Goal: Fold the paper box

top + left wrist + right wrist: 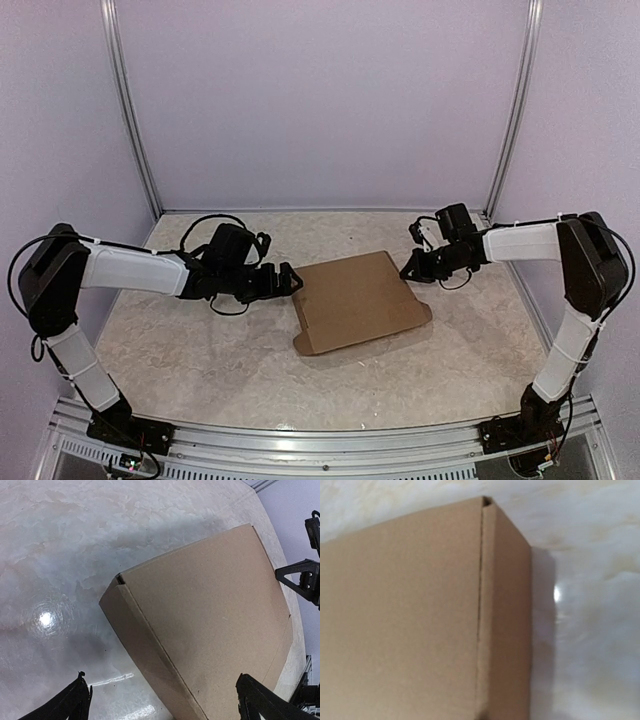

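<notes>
The paper box (360,300) is plain brown cardboard, folded into a shallow rectangle with tabs still sticking out at the near corners, and lies flat on the middle of the table. My left gripper (291,279) is open at the box's far left corner, with its fingertips (80,702) either side of the box's left edge (150,645). My right gripper (407,271) is shut just off the box's far right corner, holding nothing. The right wrist view looks down on the lid (410,610) and the side wall (507,605), and the fingers barely show there.
The marbled table (200,350) is ringed by pale lilac walls with metal posts (130,110) at the back corners. An aluminium rail (320,440) runs along the near edge by the arm bases. Cables loop over both wrists.
</notes>
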`<state>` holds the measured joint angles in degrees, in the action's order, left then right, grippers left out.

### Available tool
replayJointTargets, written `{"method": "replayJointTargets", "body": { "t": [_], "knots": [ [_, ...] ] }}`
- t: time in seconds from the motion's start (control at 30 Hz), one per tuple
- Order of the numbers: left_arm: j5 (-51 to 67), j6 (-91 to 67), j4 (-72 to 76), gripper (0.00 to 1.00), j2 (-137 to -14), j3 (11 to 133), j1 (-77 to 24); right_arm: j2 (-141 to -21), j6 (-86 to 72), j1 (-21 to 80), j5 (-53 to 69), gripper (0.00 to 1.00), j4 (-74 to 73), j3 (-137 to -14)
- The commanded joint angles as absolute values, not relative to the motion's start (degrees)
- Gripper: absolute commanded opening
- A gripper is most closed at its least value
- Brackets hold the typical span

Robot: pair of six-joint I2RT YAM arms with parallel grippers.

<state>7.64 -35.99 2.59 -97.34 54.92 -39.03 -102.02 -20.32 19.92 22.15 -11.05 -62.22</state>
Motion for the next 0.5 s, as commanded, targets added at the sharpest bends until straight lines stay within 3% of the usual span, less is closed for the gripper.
{"method": "replayJointTargets", "body": {
  "t": [0.0,0.47],
  "knots": [
    [8.1,-36.6,2.9,0.99,-94.7,52.4,-38.2,-102.3,-23.2,23.5,21.4,0.05,-10.4,-60.3],
    [6.3,-39.6,-2.0,0.99,-87.7,45.9,-37.1,-100.5,-29.0,31.5,16.6,0.0,-9.6,-60.0]
  ]
}}
